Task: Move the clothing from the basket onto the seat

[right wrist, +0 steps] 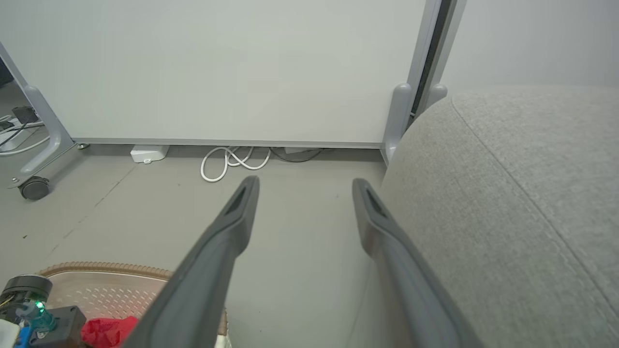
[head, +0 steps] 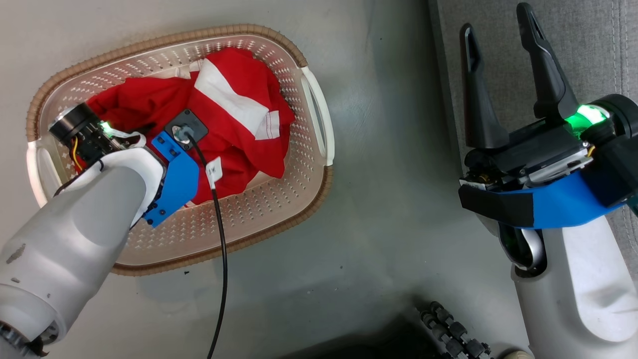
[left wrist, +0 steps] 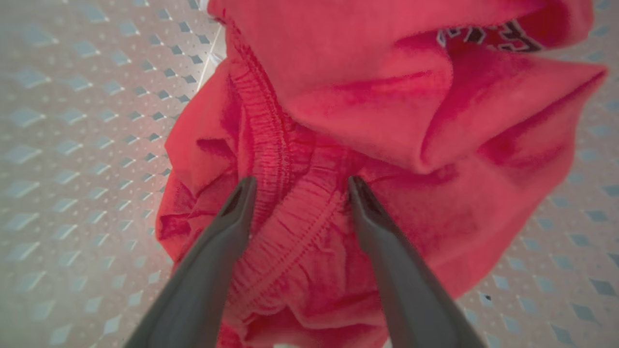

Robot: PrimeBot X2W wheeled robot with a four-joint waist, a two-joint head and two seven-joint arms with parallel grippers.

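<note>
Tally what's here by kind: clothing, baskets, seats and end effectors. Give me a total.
clothing: 1
basket: 1
seat: 1
end effectors: 2, both open (left end effector, right end effector)
Total: 5

Red-and-white clothing (head: 239, 129) — crumpled inside the cream, brown-rimmed basket (head: 279, 199); grey fabric seat (head: 588, 30) stands apart, right of the basket.
</note>
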